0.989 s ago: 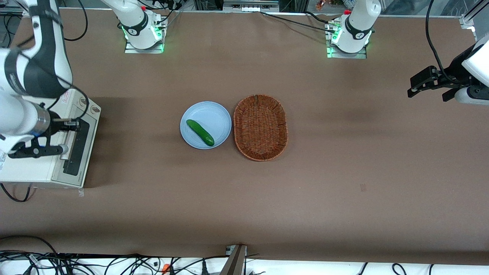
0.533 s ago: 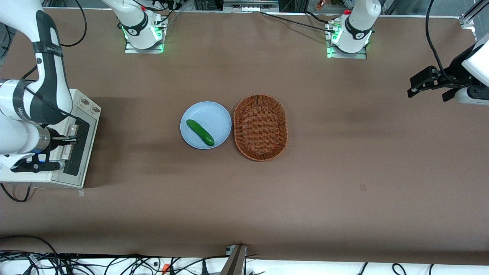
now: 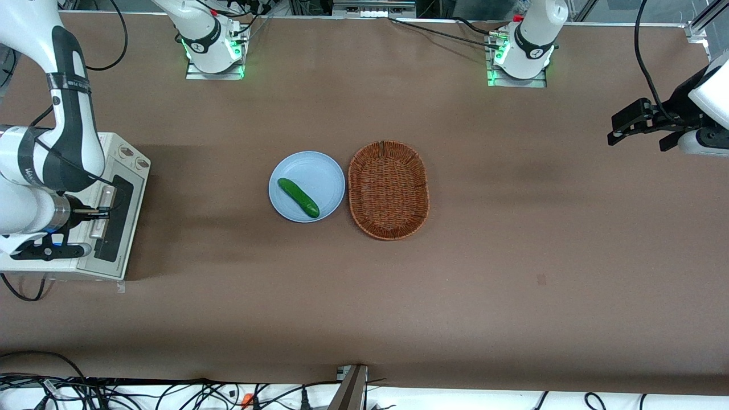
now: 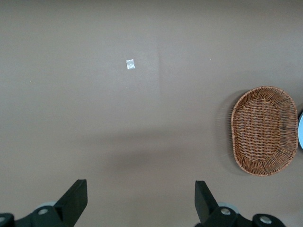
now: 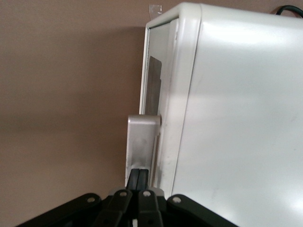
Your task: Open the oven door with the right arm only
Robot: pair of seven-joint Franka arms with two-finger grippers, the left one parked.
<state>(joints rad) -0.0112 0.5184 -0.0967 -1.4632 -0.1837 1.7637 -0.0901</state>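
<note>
The cream-white toaster oven (image 3: 85, 259) stands at the working arm's end of the table. Its oven door (image 3: 121, 219), with dark glass window, looks flush with the body. The silver bar handle (image 3: 107, 196) runs along the door. My right arm (image 3: 34, 171) reaches over the oven top. My gripper (image 3: 104, 213) is shut, with nothing between the fingers, and its tips sit at the handle. In the right wrist view the two black fingers (image 5: 137, 177) lie pressed together against the silver handle (image 5: 142, 135), beside the door (image 5: 155, 75) and the oven's body (image 5: 236, 118).
A light blue plate (image 3: 319, 171) holding a green cucumber (image 3: 298, 197) sits mid-table, next to a brown wicker basket (image 3: 388, 189), which also shows in the left wrist view (image 4: 262, 130). Cables run along the table's edges.
My arm has shifted nearer to the front camera along the oven front, and the gripper tips have slid along the handle. The door has not moved.
</note>
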